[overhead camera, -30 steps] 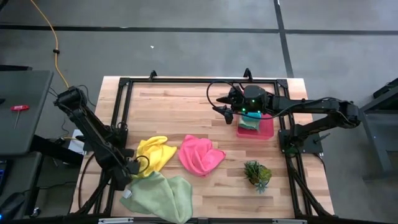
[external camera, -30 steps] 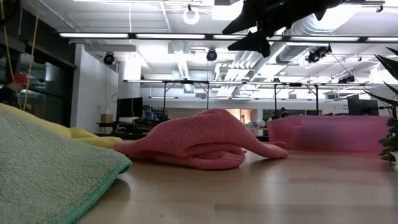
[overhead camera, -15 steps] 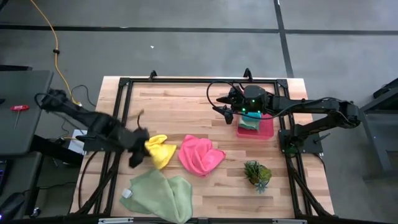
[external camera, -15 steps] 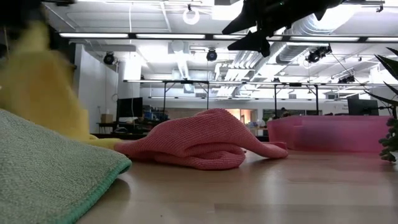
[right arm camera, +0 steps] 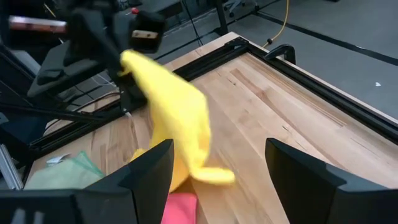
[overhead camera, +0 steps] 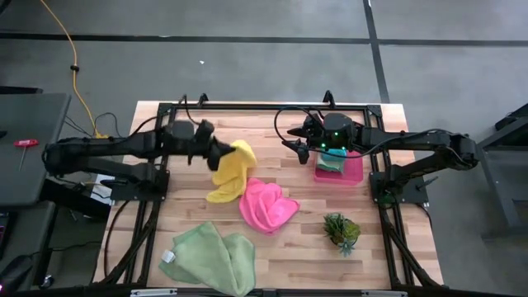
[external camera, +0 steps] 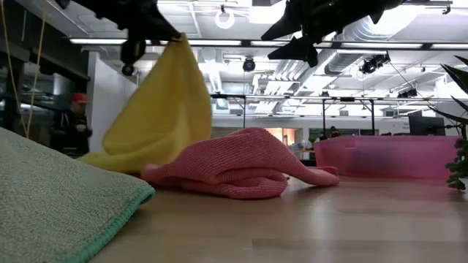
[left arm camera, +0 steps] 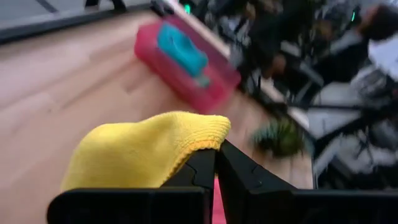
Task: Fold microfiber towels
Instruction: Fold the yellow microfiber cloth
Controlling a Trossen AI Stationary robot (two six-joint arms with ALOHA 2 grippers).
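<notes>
My left gripper (overhead camera: 223,154) is raised over the table's middle and shut on the yellow towel (overhead camera: 228,173), which drapes down from it. The towel's lower end (external camera: 110,159) lies on the wood beside the crumpled hot pink towel (overhead camera: 266,206). A pale green towel (overhead camera: 210,257) lies bunched at the near edge. A teal towel (overhead camera: 330,162) sits in the pink tray (overhead camera: 353,172). My right gripper (overhead camera: 295,140) hovers open beside the tray, nothing between its fingers. My left gripper pinches the yellow towel's upper hemmed edge (left arm camera: 208,135) between its two shut fingers. How many layers it has, I cannot tell. The fingers come from the table's left, slanting a little down. The towel hangs slack below them, with its lower end (overhead camera: 216,196) on the table.
A small spiky green plant (overhead camera: 341,229) stands at the near right. A black metal frame (overhead camera: 247,107) runs around the tabletop. Bare wood (overhead camera: 247,132) lies along the far side between the arms. A person (external camera: 73,128) stands in the room beyond.
My left gripper has swung from the table's near left up and toward the far right, to the table's middle, turning as it went. The yellow towel has come with it: its upper part is lifted clear, and its lower end has dragged to beside the pink towel.
</notes>
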